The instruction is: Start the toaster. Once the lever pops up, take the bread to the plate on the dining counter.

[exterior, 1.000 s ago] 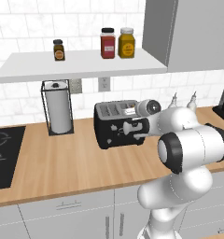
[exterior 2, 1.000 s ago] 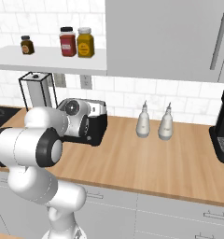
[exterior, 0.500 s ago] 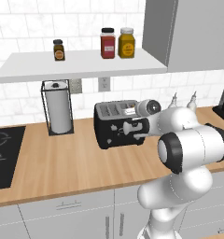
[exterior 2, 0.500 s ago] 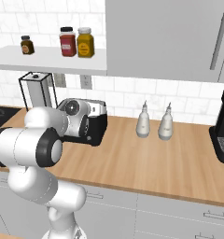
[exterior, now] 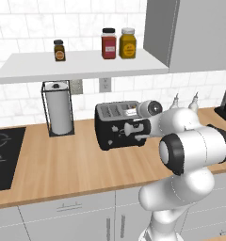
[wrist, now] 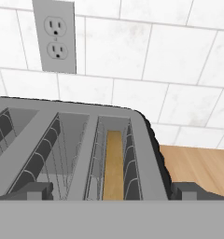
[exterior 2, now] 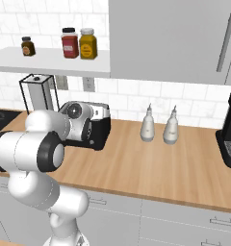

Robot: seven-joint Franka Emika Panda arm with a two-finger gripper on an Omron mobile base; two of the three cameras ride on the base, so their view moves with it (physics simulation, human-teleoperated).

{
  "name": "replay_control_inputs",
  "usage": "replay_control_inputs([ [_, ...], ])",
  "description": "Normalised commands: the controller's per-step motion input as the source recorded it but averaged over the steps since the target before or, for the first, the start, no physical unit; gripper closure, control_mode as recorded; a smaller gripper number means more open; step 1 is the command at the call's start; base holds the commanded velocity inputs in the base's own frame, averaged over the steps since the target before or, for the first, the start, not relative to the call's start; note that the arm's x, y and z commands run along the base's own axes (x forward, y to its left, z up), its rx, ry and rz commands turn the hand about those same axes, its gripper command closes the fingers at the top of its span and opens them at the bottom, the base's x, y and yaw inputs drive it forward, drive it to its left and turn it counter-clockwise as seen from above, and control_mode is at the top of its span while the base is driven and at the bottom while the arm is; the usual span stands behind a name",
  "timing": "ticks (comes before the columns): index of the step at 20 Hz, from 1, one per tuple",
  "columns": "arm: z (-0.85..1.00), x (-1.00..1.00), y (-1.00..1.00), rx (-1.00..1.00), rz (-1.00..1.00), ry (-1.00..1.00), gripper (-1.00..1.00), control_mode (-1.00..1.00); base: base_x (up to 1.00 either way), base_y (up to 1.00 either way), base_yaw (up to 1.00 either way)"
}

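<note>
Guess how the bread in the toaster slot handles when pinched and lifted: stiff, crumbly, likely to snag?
The bread is a thin slice standing on edge, so probably light and fairly stiff, though a hard pinch might dent it. It sits deep in the toaster between wire guides, so a tilted pull could snag. The gripper is open above the slots.

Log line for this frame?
hand: open, above toaster | bread: in rightmost slot | lever: state not visible

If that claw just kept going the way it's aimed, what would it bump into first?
Most likely the toaster: the open gripper looks down across its slotted top, straight over the slot holding the bread. Depth is hard to judge, so it may meet the rim first.
</note>
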Motion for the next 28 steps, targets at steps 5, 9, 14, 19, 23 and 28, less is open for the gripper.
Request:
replay_control_inputs([
  [5, 0.00, 0.00, 0.00, 0.00, 0.00, 0.00, -1.00, -1.00, 0.00, 0.00, 0.00],
  [9, 0.00, 0.00, 0.00, 0.00, 0.00, 0.00, -1.00, -1.00, 0.00, 0.00, 0.00],
  [14, 0.00, 0.00, 0.00, 0.00, 0.00, 0.00, -1.00, -1.00, 0.00, 0.00, 0.00],
  [19, 0.00, 0.00, 0.00, 0.00, 0.00, 0.00, -1.00, -1.00, 0.00, 0.00, 0.00],
  [23, 0.00, 0.00, 0.00, 0.00, 0.00, 0.00, -1.00, -1.00, 0.00, 0.00, 0.00],
  [28, 0.00, 0.00, 0.00, 0.00, 0.00, 0.00, -1.00, -1.00, 0.00, 0.00, 0.00],
])
